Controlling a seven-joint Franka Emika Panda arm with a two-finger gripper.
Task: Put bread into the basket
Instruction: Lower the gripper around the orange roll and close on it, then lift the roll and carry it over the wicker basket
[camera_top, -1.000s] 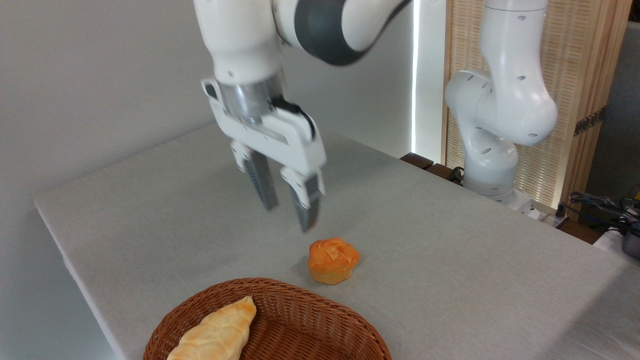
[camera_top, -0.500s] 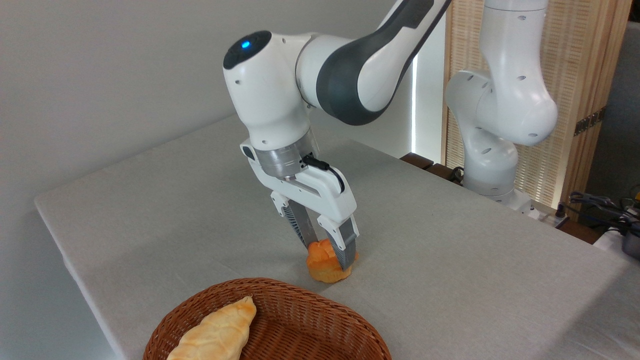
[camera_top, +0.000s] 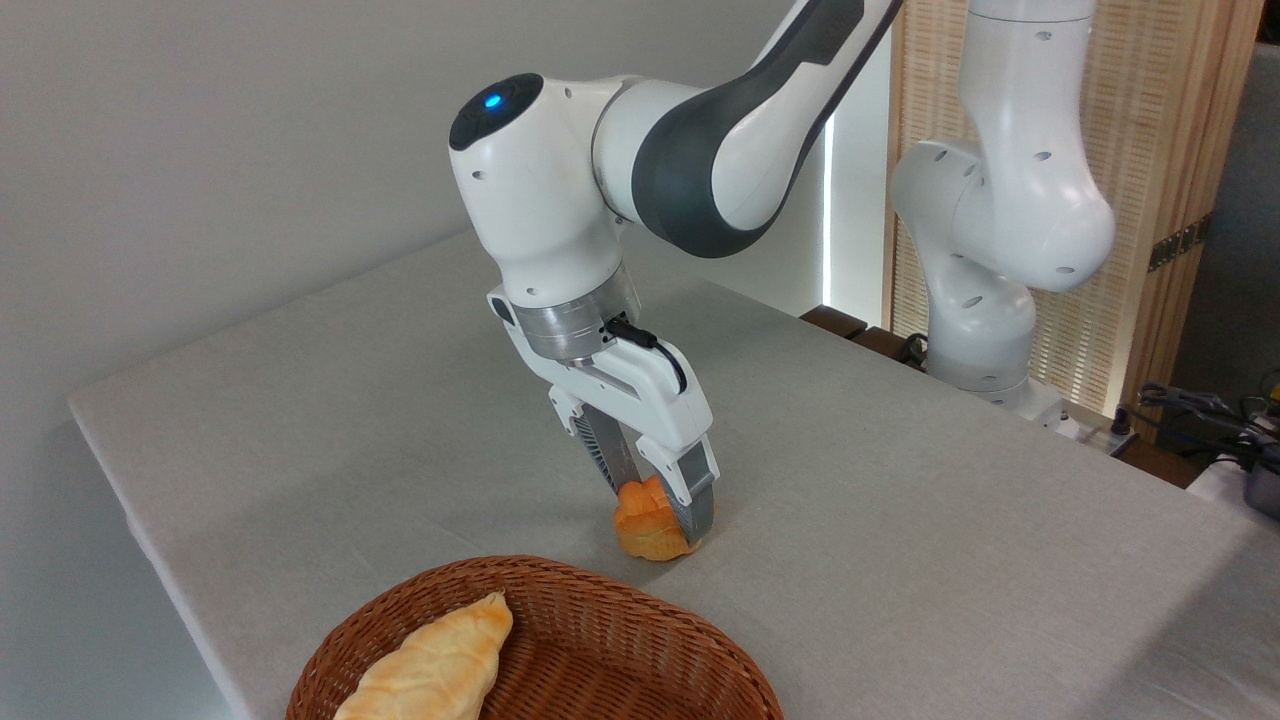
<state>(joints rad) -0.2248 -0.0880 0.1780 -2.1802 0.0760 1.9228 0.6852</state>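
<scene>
Camera view: the open gripper (camera_top: 660, 500) straddles the bread (camera_top: 648, 525) low over the table (camera_top: 300, 420), beyond the basket (camera_top: 620, 640).

Grey cloth covers the table across most of the frame, from the left edge to the lower right. Bending down from the top centre, the white and dark grey arm (camera_top: 700, 150) has its base column at the upper right, in front of a slatted wooden panel (camera_top: 1150, 150). At the bottom centre sits the reddish-brown wicker basket, cut off by the lower edge, and a pale yellow pointed loaf (camera_top: 435, 665) lies in its left half. Just above the basket's far rim, the small orange-golden bread is between the two open fingers, one on each side; it rests on the cloth.
</scene>
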